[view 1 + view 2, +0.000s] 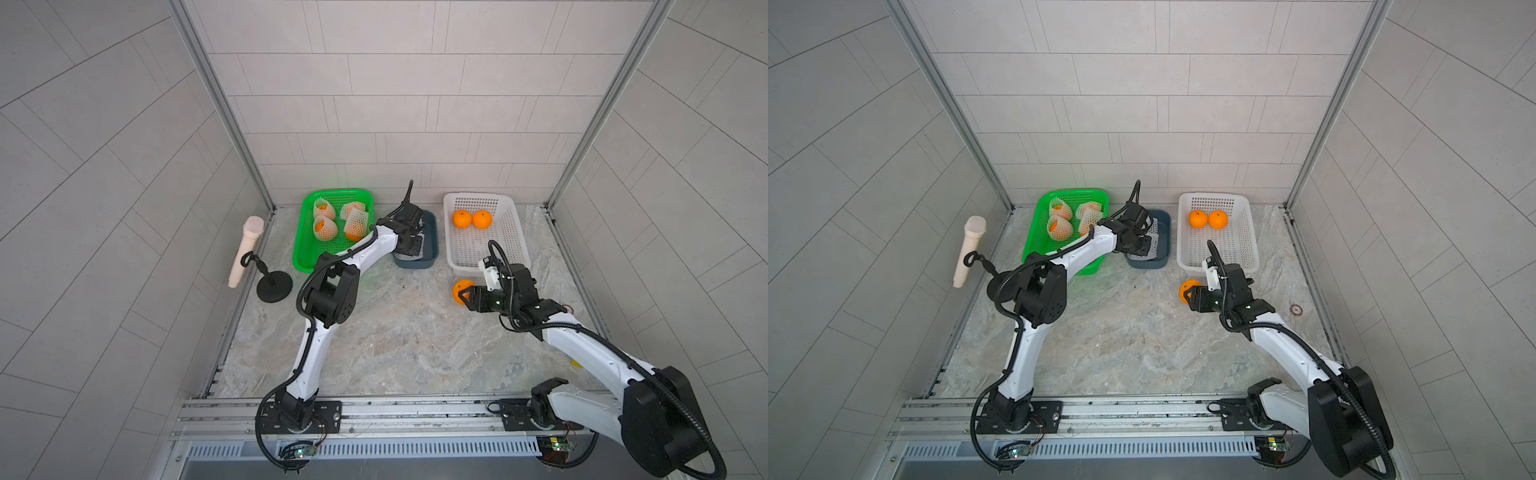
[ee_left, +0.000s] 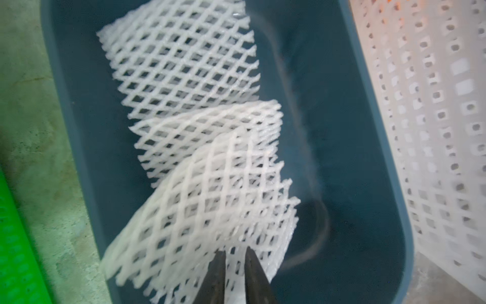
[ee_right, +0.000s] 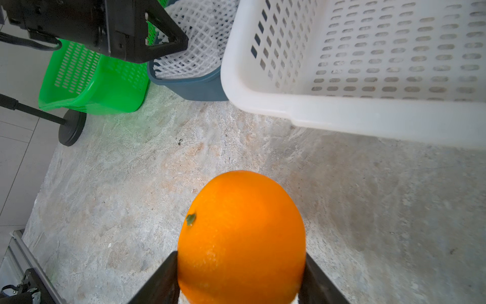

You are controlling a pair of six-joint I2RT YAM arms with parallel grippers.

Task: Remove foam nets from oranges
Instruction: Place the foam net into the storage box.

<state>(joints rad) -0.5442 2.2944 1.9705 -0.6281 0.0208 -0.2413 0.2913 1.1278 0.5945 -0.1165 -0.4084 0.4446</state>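
Left pincer point(image 2: 234, 254) pinching a limp foam net point(image 2: 210, 205) over the blue tub point(image 2: 342, 131) beside the white basket point(image 3: 342, 115) — right pincer point(image 3: 240, 256) clenched on a bare orange point(image 3: 242, 223) near that basket.

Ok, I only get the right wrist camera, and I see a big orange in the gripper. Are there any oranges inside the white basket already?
Observer: Yes, two bare oranges sit side by side at the far end of the white basket.
Operator: How many still have nets on?
Observer: Four netted oranges lie in the green basket.
Operator: What's the other arm doing?
Observer: The left gripper pinches a foam net over the blue bin, where two loose nets lie.
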